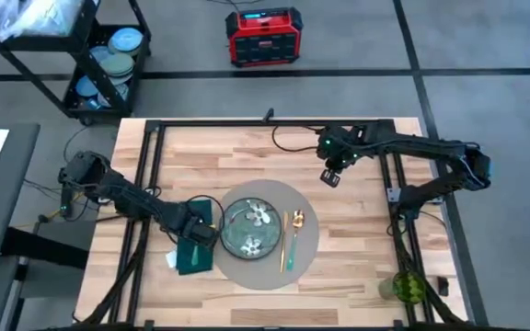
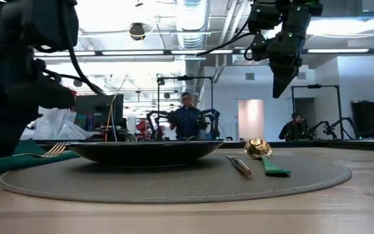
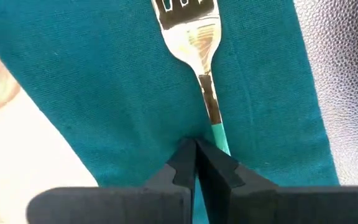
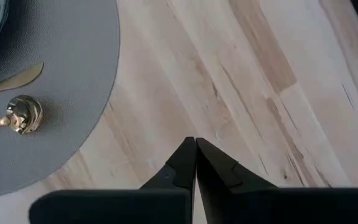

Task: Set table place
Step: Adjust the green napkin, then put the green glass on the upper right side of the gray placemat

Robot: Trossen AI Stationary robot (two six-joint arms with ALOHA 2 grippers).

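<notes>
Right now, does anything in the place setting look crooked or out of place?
Nothing stands out. The plate sits on the mat, knife and spoon lie side by side to its right, and the left hand is shut on the fork over the napkin. The right hand hangs shut, clear of the setting.

In the left wrist view, the gold fork (image 3: 191, 37) loses its tine tips past the picture's 12 o'clock edge, and its teal handle disappears behind the closed fingertips (image 3: 185, 163) of the left gripper (image 3: 196, 149), so whether they pinch it cannot be told. The teal napkin (image 3: 104, 93) runs off at 12 o'clock.

In the right wrist view, the grey placemat (image 4: 61, 93) is cut at the 9 o'clock edge, as are the gold spoon (image 4: 18, 116) handle and the knife (image 4: 14, 81).

In the low view, the left arm (image 2: 18, 71) hides the fork's handle; people (image 2: 187, 120) behind are too small to make out.
</notes>
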